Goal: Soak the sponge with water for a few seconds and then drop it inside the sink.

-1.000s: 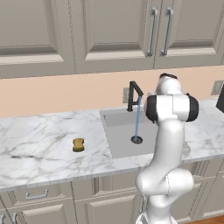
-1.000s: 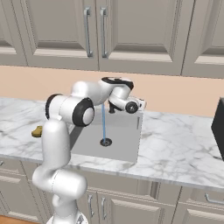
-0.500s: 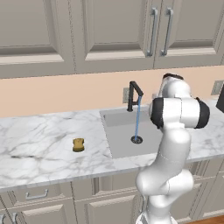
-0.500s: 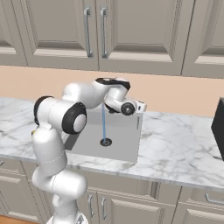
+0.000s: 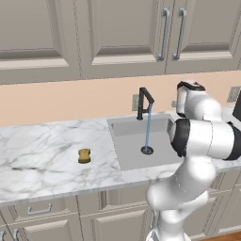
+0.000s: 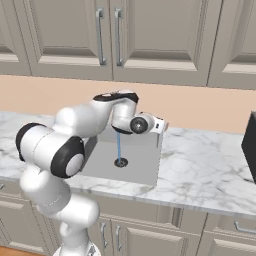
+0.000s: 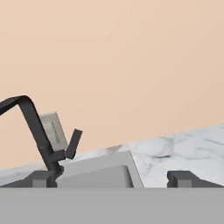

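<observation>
One small yellow-orange sponge (image 5: 84,156), brownish-topped

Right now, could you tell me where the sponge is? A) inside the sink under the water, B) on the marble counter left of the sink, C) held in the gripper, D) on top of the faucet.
B: the sponge sits by itself on the counter left of the sink, apart from the water, while the gripper is open and empty near the faucet.
</observation>
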{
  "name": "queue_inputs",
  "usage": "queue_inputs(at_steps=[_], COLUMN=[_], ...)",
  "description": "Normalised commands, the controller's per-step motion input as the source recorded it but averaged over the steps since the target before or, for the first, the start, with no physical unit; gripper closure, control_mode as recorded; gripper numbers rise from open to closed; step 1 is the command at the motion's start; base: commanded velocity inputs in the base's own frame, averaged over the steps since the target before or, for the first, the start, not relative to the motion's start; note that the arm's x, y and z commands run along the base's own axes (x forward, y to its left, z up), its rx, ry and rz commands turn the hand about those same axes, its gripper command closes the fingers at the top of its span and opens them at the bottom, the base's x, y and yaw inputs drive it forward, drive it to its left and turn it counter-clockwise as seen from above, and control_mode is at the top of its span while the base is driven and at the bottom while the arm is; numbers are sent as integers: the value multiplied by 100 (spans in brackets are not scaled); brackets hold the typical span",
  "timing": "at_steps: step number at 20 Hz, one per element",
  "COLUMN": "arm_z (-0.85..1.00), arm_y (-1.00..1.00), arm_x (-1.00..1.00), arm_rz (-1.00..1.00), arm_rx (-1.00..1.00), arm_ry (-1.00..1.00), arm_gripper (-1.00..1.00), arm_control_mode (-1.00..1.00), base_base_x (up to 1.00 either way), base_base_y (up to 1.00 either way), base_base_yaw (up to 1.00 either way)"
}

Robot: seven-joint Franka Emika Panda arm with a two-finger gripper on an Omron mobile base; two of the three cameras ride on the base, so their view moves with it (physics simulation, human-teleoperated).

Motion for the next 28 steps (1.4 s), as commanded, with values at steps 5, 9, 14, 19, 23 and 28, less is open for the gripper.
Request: queue_inputs(at_steps=[5, 9, 14, 19, 23, 28], arm_z=[61, 54, 50, 77, 91, 56], arm_y=[-17, -1, 0, 0, 0, 0], arm_x=[-63, -64, -56, -21, -25, -25], arm_rz=[-6, -5, 0, 0, 0, 0], arm_rx=[1, 1, 0, 0, 0, 0], arm_ry=[4, 12, 23, 32, 25, 20], arm_gripper=[-100, -100, -100, -100, -100, -100], arm_control_mode=[-100, -100, -100, -100, -100, -100], base_base_x=[0, 0, 0, 0, 0, 0], base_base_y=[0, 0, 0, 0, 0, 0], base_base_yaw=[0, 0, 0, 0, 0, 0])
